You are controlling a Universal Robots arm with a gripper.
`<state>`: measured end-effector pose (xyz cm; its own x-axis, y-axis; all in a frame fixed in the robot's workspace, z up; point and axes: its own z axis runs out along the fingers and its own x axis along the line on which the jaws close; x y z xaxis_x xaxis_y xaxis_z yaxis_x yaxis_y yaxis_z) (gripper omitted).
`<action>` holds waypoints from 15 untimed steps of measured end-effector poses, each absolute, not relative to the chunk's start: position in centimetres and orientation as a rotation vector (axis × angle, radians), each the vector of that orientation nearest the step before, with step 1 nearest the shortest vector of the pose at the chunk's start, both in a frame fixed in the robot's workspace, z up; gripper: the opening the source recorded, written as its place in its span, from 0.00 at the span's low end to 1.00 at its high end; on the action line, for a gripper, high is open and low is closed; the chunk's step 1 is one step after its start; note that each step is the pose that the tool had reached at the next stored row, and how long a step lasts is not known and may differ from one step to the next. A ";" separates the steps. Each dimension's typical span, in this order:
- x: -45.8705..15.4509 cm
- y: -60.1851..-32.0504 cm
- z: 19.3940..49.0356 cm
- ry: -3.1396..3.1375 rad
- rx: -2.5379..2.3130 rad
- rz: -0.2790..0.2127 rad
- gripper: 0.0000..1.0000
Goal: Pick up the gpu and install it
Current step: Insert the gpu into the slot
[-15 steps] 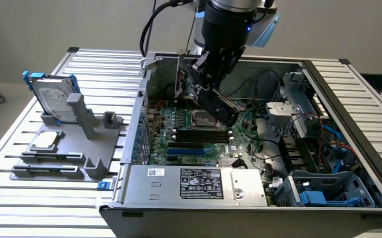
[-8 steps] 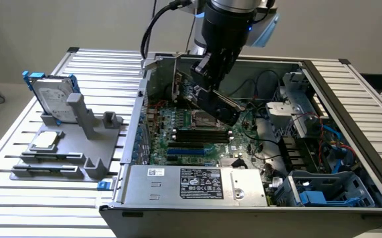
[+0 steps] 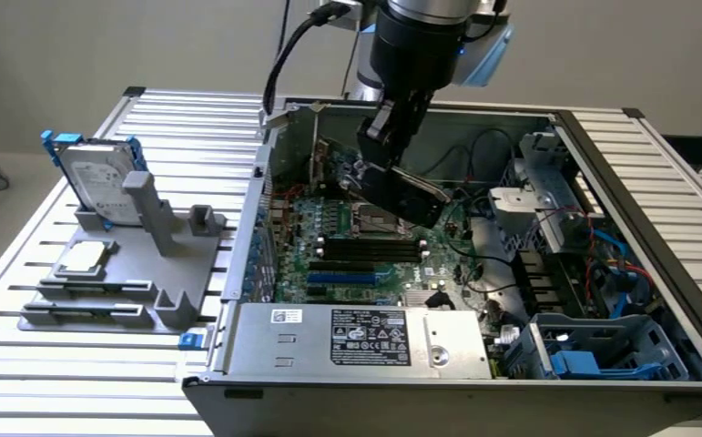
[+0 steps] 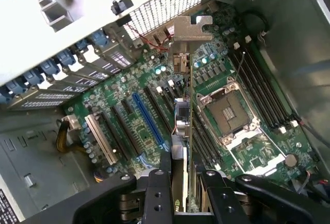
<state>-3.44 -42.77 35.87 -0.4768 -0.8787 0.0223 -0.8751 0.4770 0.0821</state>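
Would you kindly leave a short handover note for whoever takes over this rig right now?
Hand: opening around the gpu, a flat green card with a glossy black cover and a silvery metal end bracket.
Where: the gpu hangs edge-on over the green motherboard inside the open grey metal computer case. It sits between the long blue slot and the processor socket.
Done: the gpu is picked up and brought into the case.
Left: it does not look seated in any slot yet.

The gpu (image 3: 401, 196) wears a glossy black cover (bracket (image 4: 193, 28): silvery metal).
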 end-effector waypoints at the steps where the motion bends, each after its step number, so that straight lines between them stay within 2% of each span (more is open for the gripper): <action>1: -3.4 -42.8 35.9 -2.632 1.597 -0.091 0.27; 15: -3.4 -42.8 35.6 -2.409 1.921 -0.102 0.27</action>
<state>-3.44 -42.77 35.59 -0.2221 -0.9750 0.0048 -0.9711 0.2217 0.0881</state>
